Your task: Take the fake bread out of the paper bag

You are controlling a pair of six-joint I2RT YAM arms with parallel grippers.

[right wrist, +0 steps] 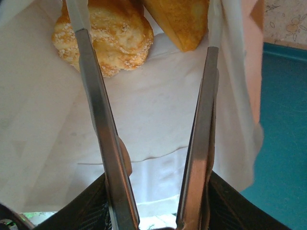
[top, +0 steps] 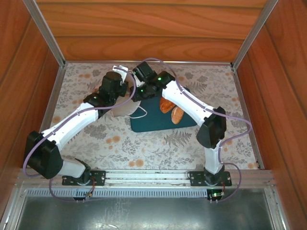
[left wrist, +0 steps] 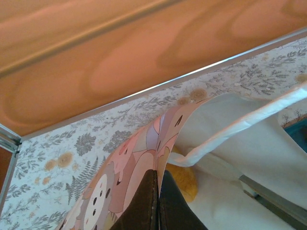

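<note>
While left fingers (left wrist: 141,208) clamp the paper bag (left wrist: 136,155), right fingers (right wrist: 98,124) stand apart inside it; fake bread (right wrist: 108,36) ahead.

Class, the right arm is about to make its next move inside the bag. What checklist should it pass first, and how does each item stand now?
1. Left gripper clamps the rim of the white paper bag, mouth held open: ok.
2. Right gripper is inside the bag with its jaws apart: ok.
3. Bread lies near the fingertips, a round speckled golden bun and a golden-orange roll: ok.
4. Bun centred between the jaws: not ok, one finger crosses it.
5. Dark teal rectangular tray, holding two golden rolls, has bare room: ok.
6. Bag handle clear of the right fingers: cannot tell.
</note>
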